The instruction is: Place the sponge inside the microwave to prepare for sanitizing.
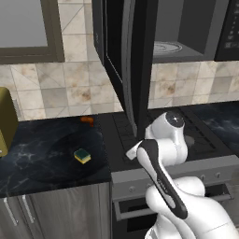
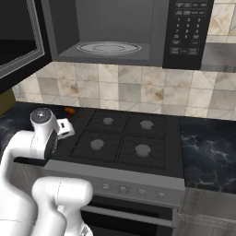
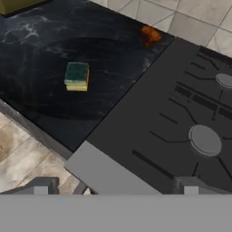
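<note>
Dark marble counter (image 1: pixel 37 158) left of the stove (image 2: pixel 120 138), microwave (image 2: pixel 110 32) door open above.
Your gripper (image 3: pixel 115 189) hangs wide open, holding nothing; the sponge (image 3: pixel 76 76) sits well apart on the counter.

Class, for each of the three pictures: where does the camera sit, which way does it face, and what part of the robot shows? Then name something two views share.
Left base view: behind the arm's left, facing the counter, sponge and open microwave; arm lower right.
Right base view: behind the arm's right, facing the stove and microwave; arm lower left.
Hand view: on the hand, looking down at sponge, counter and stove; open gripper fingertips at bottom.
Shared: the sponge shows in left base and hand views.
</note>
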